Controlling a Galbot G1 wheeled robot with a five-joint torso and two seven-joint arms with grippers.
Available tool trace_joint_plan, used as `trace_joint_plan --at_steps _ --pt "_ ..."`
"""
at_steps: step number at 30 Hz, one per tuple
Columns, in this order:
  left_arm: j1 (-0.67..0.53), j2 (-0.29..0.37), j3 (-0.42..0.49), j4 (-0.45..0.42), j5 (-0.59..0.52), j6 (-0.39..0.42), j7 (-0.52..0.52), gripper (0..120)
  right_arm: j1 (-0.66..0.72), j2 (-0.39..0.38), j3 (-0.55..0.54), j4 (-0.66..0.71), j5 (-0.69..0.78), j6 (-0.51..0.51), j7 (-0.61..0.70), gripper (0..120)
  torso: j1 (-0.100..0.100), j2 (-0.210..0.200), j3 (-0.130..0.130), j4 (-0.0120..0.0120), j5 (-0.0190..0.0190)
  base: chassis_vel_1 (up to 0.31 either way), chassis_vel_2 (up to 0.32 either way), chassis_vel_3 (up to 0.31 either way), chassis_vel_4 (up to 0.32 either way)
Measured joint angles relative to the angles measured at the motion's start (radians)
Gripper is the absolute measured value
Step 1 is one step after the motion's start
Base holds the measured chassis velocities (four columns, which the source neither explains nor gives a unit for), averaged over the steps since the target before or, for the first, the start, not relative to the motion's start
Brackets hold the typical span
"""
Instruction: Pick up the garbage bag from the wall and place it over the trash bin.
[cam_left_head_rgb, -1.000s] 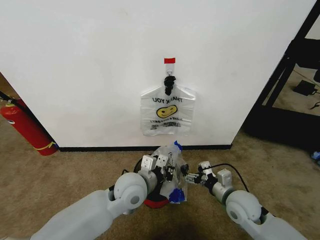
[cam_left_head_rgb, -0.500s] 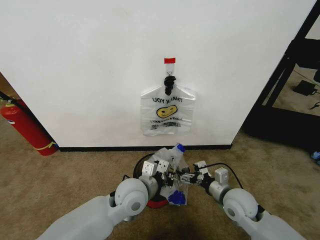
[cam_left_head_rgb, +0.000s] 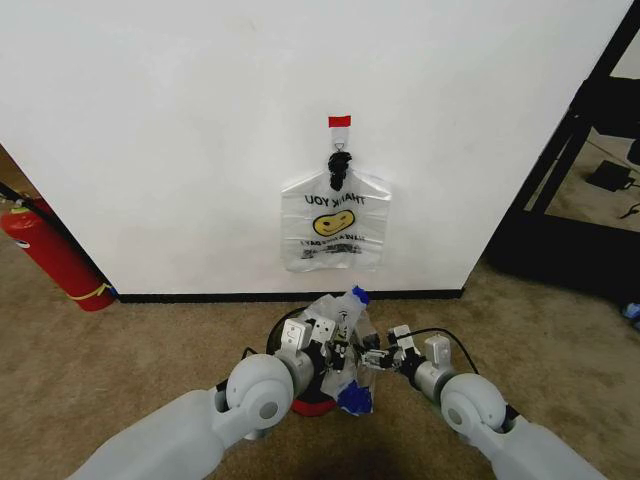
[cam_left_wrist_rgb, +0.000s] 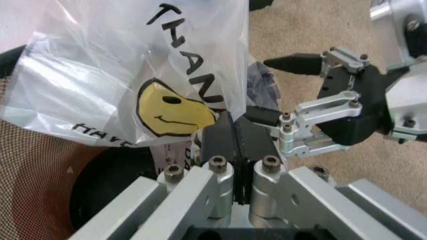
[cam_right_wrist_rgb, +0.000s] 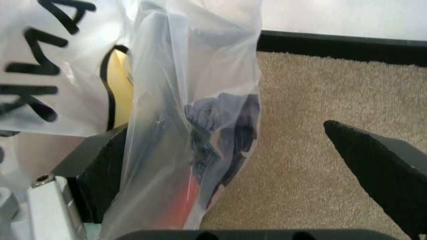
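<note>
the garbage bag (cam_left_head_rgb: 342, 345) with the blue patches sits crumpled over the trash bin (cam_left_head_rgb: 300, 385), on the carpet (cam_left_head_rgb: 130, 360) just in front of the wall (cam_left_head_rgb: 200, 120). part of the bin's black mesh and red base shows uncovered on the left side, so i judge the bag is not yet spread around the rim. my left pincer (cam_left_wrist_rgb: 233, 135) is pressed together, pinching a fold of the bag beside the yellow smiley print. my right pincer (cam_left_head_rgb: 372, 358) is spread, its fingers apart, with bag film lying against one of them (cam_right_wrist_rgb: 100, 170) and the other clear over the carpet. the bag lies between the two pincers, hanging roughly upright from the left one; the left arm is the nearer and the only one holding. a second smiley bag (cam_left_head_rgb: 335, 228) hangs on the wall hook (cam_left_head_rgb: 338, 165) under the red tape strip (cam_left_head_rgb: 339, 121), well apart from the work. a fire extinguisher (cam_left_head_rgb: 50, 255) leans at the far left.
</note>
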Motion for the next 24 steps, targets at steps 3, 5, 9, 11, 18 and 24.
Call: trace_joint_plan --at_steps 3,5,9,11,18,24 --pt "0.002 0.008 -0.012 -0.005 0.000 0.000 0.001 0 -0.001 0.000 0.001 -0.001 0.003 -0.002 0.004 100 0.000 0.000 0.000 0.0000 0.0000 0.000 0.000 0.000 0.000" --pt "0.002 0.017 -0.028 -0.006 -0.001 0.000 0.004 0 -0.001 0.001 0.003 -0.002 0.003 -0.004 0.007 100 0.000 0.000 0.000 0.0000 0.0000 0.000 0.000 0.000 0.000" --pt "0.005 0.035 -0.056 -0.007 -0.004 -0.001 0.008 0 0.001 0.004 0.003 -0.004 0.003 -0.004 0.013 100 0.000 0.000 0.000 0.0001 0.0001 0.000 0.000 0.000 0.000" --pt "0.011 0.044 -0.068 -0.008 -0.005 -0.002 0.010 0 0.002 0.006 0.003 -0.005 0.002 -0.004 0.018 100 0.000 0.000 0.000 0.0001 0.0000 0.000 0.000 0.000 0.000" --pt "0.042 0.064 -0.124 -0.001 -0.005 -0.002 0.026 0 -0.001 0.009 0.007 -0.005 -0.004 -0.008 0.028 100 0.000 0.000 0.000 0.0000 -0.0001 0.000 0.000 0.000 0.000" --pt "0.088 0.095 -0.188 0.004 -0.004 -0.012 0.038 0 -0.011 0.011 0.017 0.001 -0.006 -0.008 0.033 100 0.000 0.000 0.000 0.0001 0.0000 0.000 0.000 0.000 0.000"
